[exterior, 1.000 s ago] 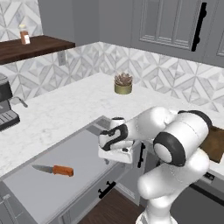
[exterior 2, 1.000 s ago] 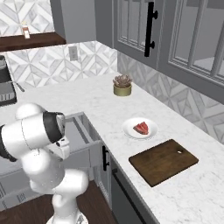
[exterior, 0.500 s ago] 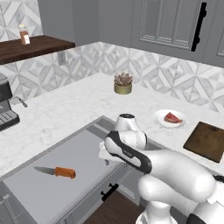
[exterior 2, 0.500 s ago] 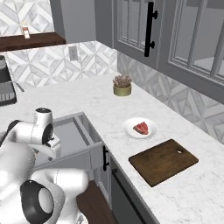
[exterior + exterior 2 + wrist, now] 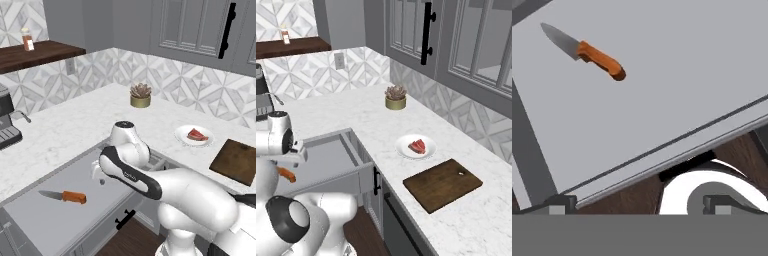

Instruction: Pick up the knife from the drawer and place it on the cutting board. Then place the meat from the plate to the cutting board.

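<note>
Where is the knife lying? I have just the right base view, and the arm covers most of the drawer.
Observer: The knife lies flat on the floor of the open drawer, apart from its walls.
Operator: Which way does it point?
Observer: In the left base view its blade points left, with the orange handle toward the drawer front.
Operator: Is the gripper on it?
Observer: No. In the hand view the gripper is open with nothing between its fingertips, and the knife lies well beyond them.
Operator: And the meat?
Observer: The meat sits on the plate; the cutting board is bare.
</note>
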{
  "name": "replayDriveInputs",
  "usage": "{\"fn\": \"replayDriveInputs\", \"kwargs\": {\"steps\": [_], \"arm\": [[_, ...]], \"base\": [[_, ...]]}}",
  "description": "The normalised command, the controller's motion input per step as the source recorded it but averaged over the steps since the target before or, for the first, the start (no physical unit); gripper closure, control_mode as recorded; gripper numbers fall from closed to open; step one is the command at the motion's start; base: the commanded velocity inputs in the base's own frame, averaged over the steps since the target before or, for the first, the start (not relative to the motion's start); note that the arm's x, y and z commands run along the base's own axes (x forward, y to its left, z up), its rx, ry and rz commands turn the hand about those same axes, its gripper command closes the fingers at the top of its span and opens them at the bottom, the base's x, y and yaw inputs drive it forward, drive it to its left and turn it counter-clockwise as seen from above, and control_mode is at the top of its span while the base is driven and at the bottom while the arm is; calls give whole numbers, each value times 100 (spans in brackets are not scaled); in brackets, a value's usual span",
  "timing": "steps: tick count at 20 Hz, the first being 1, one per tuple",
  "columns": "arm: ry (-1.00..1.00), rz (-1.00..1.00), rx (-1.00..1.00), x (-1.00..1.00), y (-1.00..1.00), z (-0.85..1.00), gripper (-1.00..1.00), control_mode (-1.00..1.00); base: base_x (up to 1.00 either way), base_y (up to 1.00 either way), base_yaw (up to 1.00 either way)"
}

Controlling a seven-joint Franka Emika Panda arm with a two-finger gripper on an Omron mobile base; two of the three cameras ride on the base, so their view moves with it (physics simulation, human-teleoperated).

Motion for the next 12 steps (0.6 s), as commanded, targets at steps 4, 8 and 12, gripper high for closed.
{"fn": "replayDriveInputs", "kwargs": {"steps": [4,8,12], "arm": [[0,30,-16,59,95,-59,-100,-100],[-1,28,-14,54,51,-78,-100,-100],[0,18,-8,56,21,-70,-100,-100]], "base": [[0,0,0],[0,0,0],[0,0,0]]}}
